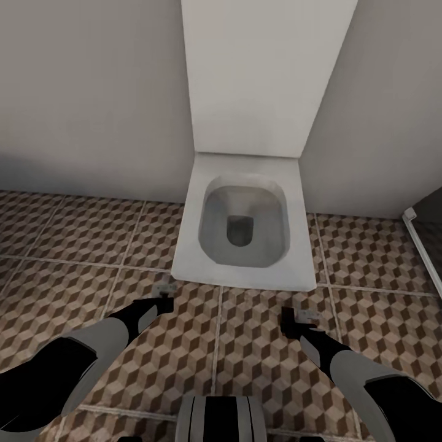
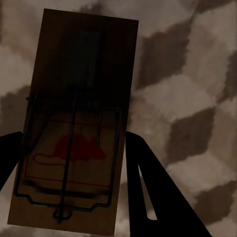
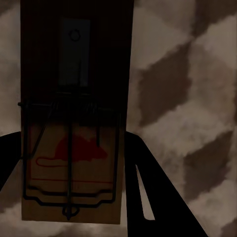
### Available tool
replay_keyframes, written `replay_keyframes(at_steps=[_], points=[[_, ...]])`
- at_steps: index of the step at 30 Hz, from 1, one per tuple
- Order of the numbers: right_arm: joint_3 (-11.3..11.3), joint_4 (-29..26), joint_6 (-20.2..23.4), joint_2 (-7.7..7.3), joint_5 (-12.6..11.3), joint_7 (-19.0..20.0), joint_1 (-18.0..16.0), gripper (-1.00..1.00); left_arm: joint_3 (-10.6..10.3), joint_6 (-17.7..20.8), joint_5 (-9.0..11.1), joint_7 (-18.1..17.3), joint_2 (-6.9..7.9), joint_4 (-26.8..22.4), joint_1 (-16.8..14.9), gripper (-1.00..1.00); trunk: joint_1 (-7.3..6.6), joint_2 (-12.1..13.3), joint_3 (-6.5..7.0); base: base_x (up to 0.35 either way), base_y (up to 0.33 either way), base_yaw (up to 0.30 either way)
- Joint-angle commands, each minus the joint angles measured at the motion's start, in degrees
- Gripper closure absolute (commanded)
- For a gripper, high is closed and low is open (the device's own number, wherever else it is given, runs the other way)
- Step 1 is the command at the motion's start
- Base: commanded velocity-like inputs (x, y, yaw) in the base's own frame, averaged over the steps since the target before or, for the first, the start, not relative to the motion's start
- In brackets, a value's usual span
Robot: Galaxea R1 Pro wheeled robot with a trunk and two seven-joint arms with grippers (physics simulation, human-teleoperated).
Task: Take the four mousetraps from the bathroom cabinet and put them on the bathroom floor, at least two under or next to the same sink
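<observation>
Each of my hands holds one mousetrap low over the bathroom floor (image 1: pixel 215 356), just in front of a toilet. My left gripper (image 1: pixel 164 302) is shut on a mousetrap (image 1: pixel 167 286). In the left wrist view that tan board (image 2: pixel 84 59), with its dark wire bar and red mouse print, sits between the black fingers (image 2: pixel 148 187) of the left gripper (image 2: pixel 73 143). My right gripper (image 1: pixel 290 320) is shut on another mousetrap (image 1: pixel 310 315). The right wrist view has this mousetrap (image 3: pixel 76 59) clamped in the right gripper (image 3: pixel 74 143). The cabinet and the sink are out of view.
A white toilet (image 1: pixel 245 184) stands straight ahead against a white boxed panel (image 1: pixel 258 73) and grey walls. A white-edged frame (image 1: pixel 423 245) runs along the floor at the right. Cube-pattern tiles spread to the left and right of the toilet. My trunk (image 1: pixel 221 417) is at the bottom.
</observation>
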Motion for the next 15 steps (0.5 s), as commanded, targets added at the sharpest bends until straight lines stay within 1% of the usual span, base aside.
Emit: replay_keyframes(at_steps=[1, 15], points=[[0.50, -0.11, 0.22, -0.02, -0.73, -0.12, 0.00, 1.00, -0.48, 0.30, 0.36, 0.22, 0.01, -0.11, 0.00, 1.00, -0.01, -0.01, -0.03, 0.000, 0.000, 0.000], [0.50, -0.11, 0.22, -0.02, -0.73, -0.12, -0.01, 1.00, -0.48, 0.29, 0.36, 0.22, 0.01, -0.11, 0.00, 1.00, -0.01, -0.01, -0.03, 0.000, 0.000, 0.000]])
